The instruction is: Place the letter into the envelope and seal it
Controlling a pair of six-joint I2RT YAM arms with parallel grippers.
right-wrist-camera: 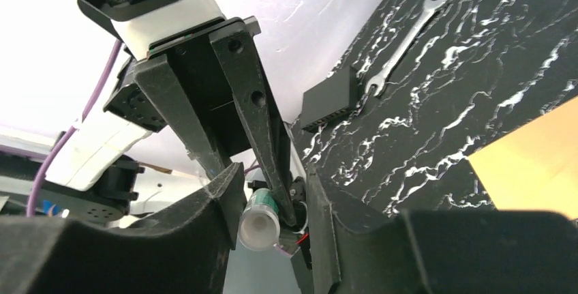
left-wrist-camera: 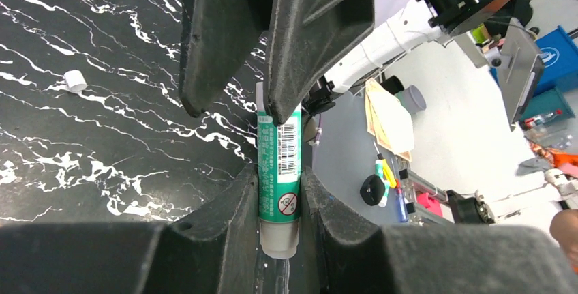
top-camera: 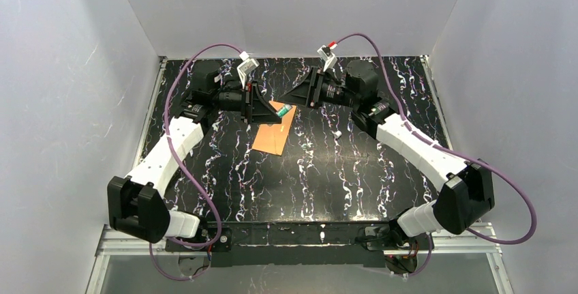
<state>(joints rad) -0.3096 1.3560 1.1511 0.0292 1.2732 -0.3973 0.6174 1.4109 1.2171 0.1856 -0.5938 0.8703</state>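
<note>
While the left gripper (left-wrist-camera: 276,177) is clamped on the lower body of a green glue stick (left-wrist-camera: 279,151), the tube hangs off the table with its free end toward the other arm. Likely reason: one arm steadies the barrel so the other can work the far end.

Right gripper (right-wrist-camera: 271,185) brackets that pale end. One finger looks to touch it and the other stands off; I cannot tell whether it actually grips.

A small white cap (left-wrist-camera: 75,81) lies loose on the marble-pattern table (top-camera: 341,185), apart from both arms. Judged: the stick is uncapped and the glue is being exposed or wound out.

Envelope (top-camera: 272,134) lies flat on the table just below the two grippers, touched by neither, probably kept within short reach for gluing. Flap state not readable.

Letter not visible in any view; presumably already inside, unconfirmed. Sealing not yet done.
</note>
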